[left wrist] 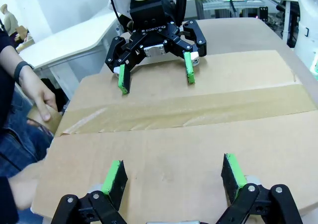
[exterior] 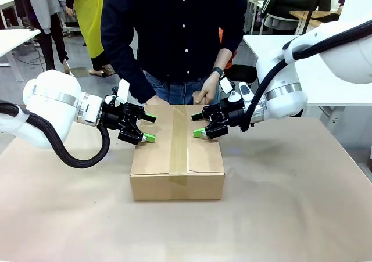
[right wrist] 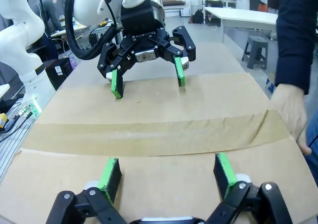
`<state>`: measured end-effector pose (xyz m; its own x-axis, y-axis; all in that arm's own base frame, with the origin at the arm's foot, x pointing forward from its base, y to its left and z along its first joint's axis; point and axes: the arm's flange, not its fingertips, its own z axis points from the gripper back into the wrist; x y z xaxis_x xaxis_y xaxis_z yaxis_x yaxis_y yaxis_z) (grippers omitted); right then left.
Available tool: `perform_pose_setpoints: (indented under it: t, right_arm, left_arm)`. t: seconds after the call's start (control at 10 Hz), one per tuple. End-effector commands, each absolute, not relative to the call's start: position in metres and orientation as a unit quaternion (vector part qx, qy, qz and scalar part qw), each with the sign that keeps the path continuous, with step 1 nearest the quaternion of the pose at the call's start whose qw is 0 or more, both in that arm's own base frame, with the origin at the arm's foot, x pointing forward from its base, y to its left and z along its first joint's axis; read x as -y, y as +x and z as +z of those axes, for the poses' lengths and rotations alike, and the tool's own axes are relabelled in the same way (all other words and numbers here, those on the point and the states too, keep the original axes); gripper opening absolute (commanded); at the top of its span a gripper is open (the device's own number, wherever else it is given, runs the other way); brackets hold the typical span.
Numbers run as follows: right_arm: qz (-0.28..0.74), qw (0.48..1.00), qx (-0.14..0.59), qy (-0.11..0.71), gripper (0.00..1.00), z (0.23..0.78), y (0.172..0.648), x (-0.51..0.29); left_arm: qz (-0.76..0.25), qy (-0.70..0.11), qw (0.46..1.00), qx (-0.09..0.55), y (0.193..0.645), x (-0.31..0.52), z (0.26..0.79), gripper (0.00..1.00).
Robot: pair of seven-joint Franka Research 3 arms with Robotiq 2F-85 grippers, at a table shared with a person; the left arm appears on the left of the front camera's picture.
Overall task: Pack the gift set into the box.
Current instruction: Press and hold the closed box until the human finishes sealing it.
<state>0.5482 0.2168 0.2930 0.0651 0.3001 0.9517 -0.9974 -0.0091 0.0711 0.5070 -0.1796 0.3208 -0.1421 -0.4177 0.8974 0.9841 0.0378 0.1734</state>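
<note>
Left fingers: the green-padded fingers (left wrist: pixel 115 180) of the left gripper (exterior: pixel 146 127) stand spread and released, grasping nothing, poised just over the left half of the box top.
Right fingers: the right gripper (exterior: pixel 199 124) mirrors it, its fingers (right wrist: pixel 224 172) parted and empty above the right half; seen from the left wrist it faces back across the lid (left wrist: pixel 155 72).
Stance: both sets of fingers angle inward and down toward the middle seam, one per flap; whether the pads touch the cardboard cannot be told. The pose reads as holding the flaps flat, or as a last check on them.
Box: the brown cardboard box (exterior: pixel 177 178) sits at the middle of the bench (exterior: pixel 290 215), flaps folded down and closed.
Tape: a tape strip (exterior: pixel 179 143) runs along the seam from the far edge over the near edge, its surface a little wrinkled toward the person's end in the right wrist view.
Gift set: presumably inside the closed box; the lid hides the contents, so this is a judgement.
Person: stands at the far side, a hand (exterior: pixel 207 90) resting at the far edge of the box, likely steadying it or finishing the tape there.
Progress: with the box shut and taped, the packing looks all but done.
Risk: pressing hard near the seam could dent the flaps or lift the tape.
</note>
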Motion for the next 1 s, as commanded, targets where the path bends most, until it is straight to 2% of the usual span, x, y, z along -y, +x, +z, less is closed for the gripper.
perform_pose_setpoints:
  t: [0.0, 0.8, 0.9]
  right_arm:
    - [0.557, 0.584, 0.396, 0.439, 1.0, 0.29, 0.547, -0.217]
    - [0.557, 0.582, 0.396, 0.44, 1.0, 0.293, 0.548, -0.217]
    - [0.538, 0.551, 0.475, 0.426, 1.0, 0.344, 0.518, -0.158]
  left_arm:
    - [-0.615, -0.319, 0.572, 0.439, 0.506, 0.18, 0.32, 1.0]
    - [-0.614, -0.322, 0.57, 0.44, 0.507, 0.18, 0.321, 1.0]
    - [-0.588, -0.313, 0.56, 0.493, 0.485, 0.128, 0.358, 1.0]
